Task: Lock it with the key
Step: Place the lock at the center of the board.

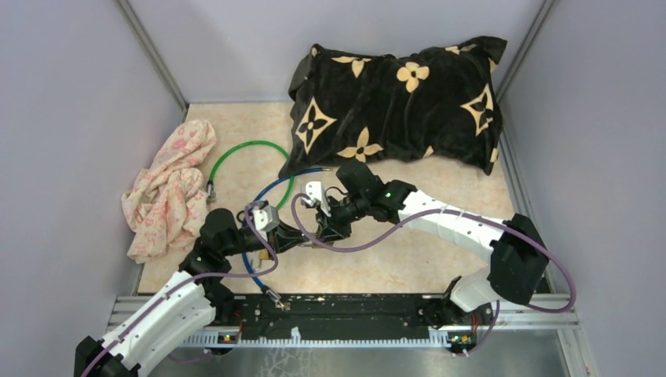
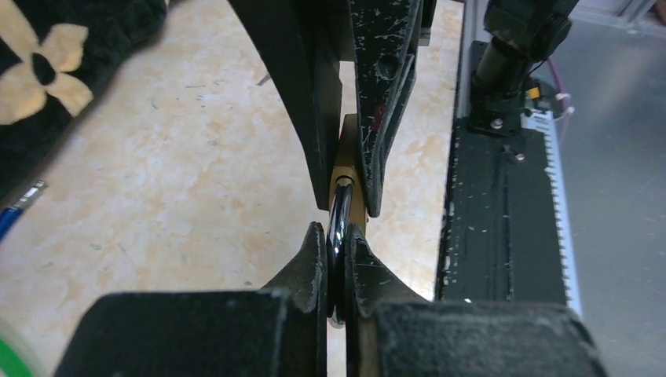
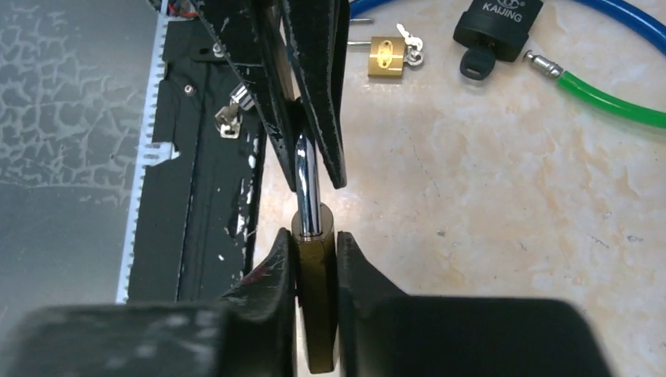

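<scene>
Brass padlock (image 3: pixel 314 314) held off the table (image 3: pixel 487 220), spanned between the two tools.

Right gripper (image 3: pixel 314 239): jaws closed flat on the padlock's brass body, one finger on each broad face. The body runs back between the fingers toward the wrist. Its keyway end is out of sight, so I cannot tell whether a key is in it.

Shackle (image 3: pixel 305 177): chrome, projects straight ahead of the right fingertips into the left gripper (image 2: pixel 339 236), which faces the right one tip to tip. Left jaws are clamped on the shackle loop, seen edge-on between the pads in the left wrist view. Whether the shackle is seated in the body cannot be told.

Ahead of the right gripper and slightly to its right: small second padlock (image 3: pixel 386 56) on the table with a bunch of keys (image 3: pixel 410 43) touching it. Further right: black cable lock head (image 3: pixel 496 23), a black-headed key (image 3: pixel 475 63) in it. The green cable (image 3: pixel 609 98) ends just beside it, and the blue cable (image 3: pixel 628 16) curves beyond.

To the right gripper's left: black base rail (image 3: pixel 204 196), with the blue cable's metal lock end reaching over it, a key (image 3: pixel 228 119) in that end.

Far side of the table: black patterned pillow (image 1: pixel 397 102). At the left edge of the table: pink crumpled cloth (image 1: pixel 169 188).
</scene>
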Motion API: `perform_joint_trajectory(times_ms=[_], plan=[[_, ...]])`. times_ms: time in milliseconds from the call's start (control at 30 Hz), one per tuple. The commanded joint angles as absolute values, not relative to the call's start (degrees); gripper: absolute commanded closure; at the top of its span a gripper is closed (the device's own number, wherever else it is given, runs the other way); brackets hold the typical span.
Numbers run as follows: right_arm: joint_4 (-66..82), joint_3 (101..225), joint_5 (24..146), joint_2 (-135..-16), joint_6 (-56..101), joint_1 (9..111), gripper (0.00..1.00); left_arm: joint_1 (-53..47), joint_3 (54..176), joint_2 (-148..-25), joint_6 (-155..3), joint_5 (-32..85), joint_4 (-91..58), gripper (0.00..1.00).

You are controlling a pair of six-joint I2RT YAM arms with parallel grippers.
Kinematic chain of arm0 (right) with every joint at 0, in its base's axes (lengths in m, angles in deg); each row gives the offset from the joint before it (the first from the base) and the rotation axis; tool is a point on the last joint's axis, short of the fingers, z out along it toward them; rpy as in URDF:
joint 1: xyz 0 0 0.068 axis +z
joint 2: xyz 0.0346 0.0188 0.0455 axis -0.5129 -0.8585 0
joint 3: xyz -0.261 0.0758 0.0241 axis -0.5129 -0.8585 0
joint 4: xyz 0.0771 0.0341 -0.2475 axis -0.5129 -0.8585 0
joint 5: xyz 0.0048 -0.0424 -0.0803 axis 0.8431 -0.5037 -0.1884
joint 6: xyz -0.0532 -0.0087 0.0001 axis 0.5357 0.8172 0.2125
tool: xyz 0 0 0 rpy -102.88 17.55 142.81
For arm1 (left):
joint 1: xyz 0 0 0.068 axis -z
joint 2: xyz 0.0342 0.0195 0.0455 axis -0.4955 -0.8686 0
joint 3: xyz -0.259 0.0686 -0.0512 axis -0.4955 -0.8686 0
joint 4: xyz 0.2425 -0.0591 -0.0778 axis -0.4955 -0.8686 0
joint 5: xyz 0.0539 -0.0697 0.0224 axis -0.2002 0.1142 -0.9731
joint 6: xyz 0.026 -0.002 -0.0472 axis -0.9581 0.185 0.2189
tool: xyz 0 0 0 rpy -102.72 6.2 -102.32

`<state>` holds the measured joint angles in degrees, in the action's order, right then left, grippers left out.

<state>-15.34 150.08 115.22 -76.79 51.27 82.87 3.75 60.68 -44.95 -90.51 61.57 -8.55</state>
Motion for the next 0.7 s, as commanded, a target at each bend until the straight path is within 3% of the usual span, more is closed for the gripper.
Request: perform_joint_trajectory(times_ms=[0,33,67,100,133,167,333,567,600,667], plan=[[-13.4,152.9,113.1,-76.8,47.3,83.0,1.00,4.1,63.0,-43.4,-88.1,62.6,-2.3,1.00],[-13.1,152.1,111.6,-76.5,45.5,82.5,1.00,4.1,62.8,-43.1,-86.5,61.3,-2.5,1.00],[-12.1,150.9,110.2,-76.1,43.3,81.4,1.00,4.1,62.5,-42.8,-84.6,58.7,-2.6,0.92],[-10.9,149.2,109.2,-75.6,40.2,79.7,1.00,4.0,62.1,-42.4,-82.5,55.6,-2.8,0.49],[-9.5,147.5,108.7,-75.2,36.5,77.0,1.00,3.9,61.8,-41.8,-80.4,52.4,-2.8,0.15],[-8.1,145.4,108.1,-74.9,32.5,73.9,1.00,3.6,61.4,-40.9,-77.8,48.5,-2.6,0.03],[-0.2,133.8,110.6,-76.9,12.5,55.1,1.00,-0.5,58.3,-37.7,-67.5,35.3,-0.9,0.01],[0.4,128.9,105.2,-79.1,7.8,45.0,1.00,-5.9,57.7,-33.6,-64.3,26.5,-4.6,0.01],[-0.4,129.0,103.7,-78.8,7.8,44.0,0.93,-6.4,57.8,-33.0,-63.9,26.2,-5.1,0.01],[-3.5,130.3,98.0,-78.2,7.9,42.8,0.55,-7.5,57.8,-32.2,-63.1,25.8,-5.5,0.01]])
